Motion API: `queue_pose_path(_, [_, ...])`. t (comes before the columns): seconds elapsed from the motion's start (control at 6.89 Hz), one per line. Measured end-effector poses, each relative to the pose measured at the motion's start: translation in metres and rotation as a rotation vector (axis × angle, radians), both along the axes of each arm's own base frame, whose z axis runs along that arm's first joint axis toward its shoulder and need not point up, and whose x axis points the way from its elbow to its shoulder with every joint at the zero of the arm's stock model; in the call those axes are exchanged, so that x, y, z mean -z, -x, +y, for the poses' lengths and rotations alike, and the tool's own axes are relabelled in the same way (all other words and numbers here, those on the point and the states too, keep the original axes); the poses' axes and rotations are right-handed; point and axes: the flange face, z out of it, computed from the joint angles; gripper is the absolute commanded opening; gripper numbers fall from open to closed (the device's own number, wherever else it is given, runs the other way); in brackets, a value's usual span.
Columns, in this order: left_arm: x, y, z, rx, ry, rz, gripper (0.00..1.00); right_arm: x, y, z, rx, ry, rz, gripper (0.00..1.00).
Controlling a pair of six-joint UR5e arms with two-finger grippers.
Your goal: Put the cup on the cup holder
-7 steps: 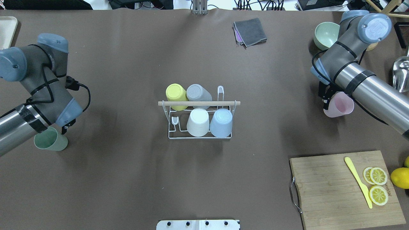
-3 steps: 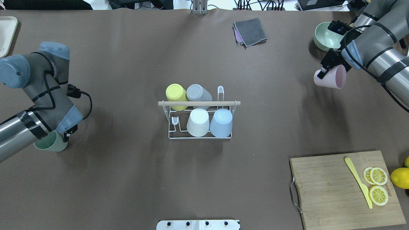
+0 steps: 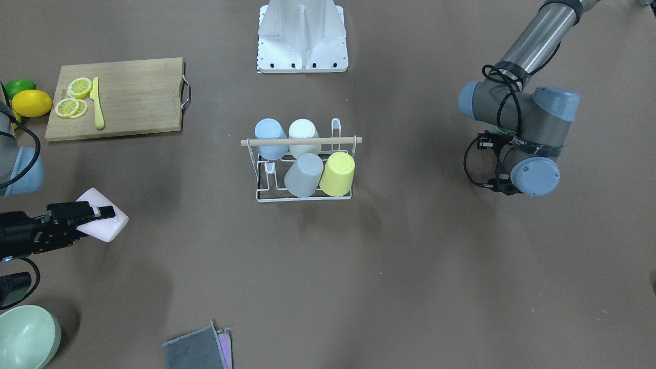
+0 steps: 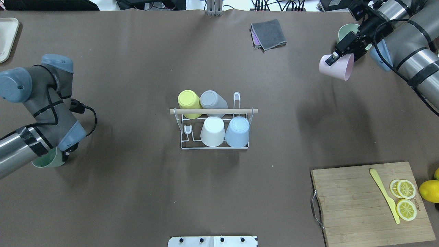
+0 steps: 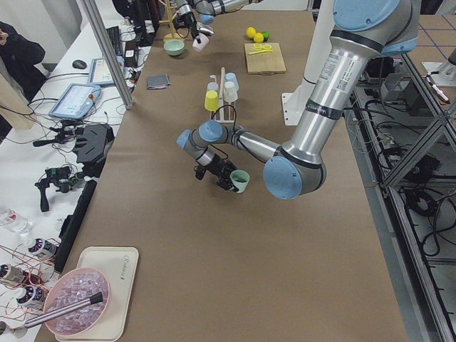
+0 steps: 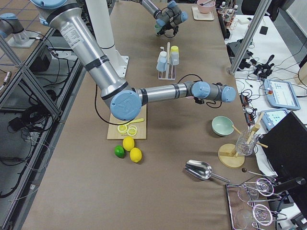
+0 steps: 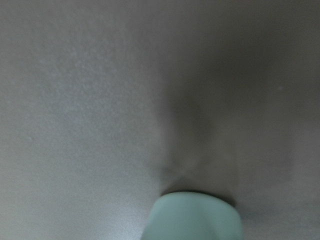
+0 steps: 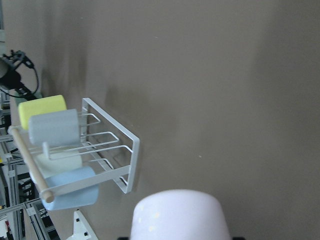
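So, left pincer (image 4: 64, 156): clamped on the green cup (image 4: 46, 161), low at the counter (image 4: 137, 192).
cup holder (image 4: 214, 110): stood mid-counter, four cups (image 4: 212, 132) upended on it.
right pincer (image 4: 334, 59): gripped the pink cup (image 4: 339, 67), tipped sideways, well apart from the cup holder.

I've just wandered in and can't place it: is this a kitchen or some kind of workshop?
Most likely a robotics lab using kitchen props. A left arm and right arm work over a table bearing a cup holder and cutting board; tablets sit on the side bench.
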Motion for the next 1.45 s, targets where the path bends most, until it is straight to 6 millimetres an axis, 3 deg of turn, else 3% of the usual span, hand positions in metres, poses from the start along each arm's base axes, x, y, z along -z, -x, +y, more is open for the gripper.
queue_pose_path(0.44, [0.001,0.007,-0.004,0.024,0.009,0.010,0.11,0.042,0.000,-0.007,-0.012,-0.138,-0.225,0.21])
queue_pose_path(0.73, [0.014,0.042,-0.036,0.124,0.010,0.058,0.10,0.051,-0.004,-0.010,-0.056,-0.194,-0.457,0.21])
queue_pose_path(1.16, [0.049,0.109,-0.101,0.296,-0.068,0.156,0.11,0.028,-0.006,-0.019,-0.226,-0.429,-0.736,0.21])
queue_pose_path(1.45, [0.062,0.149,-0.131,0.392,-0.138,0.189,0.10,0.028,0.004,-0.019,-0.349,-0.656,-0.889,0.21])
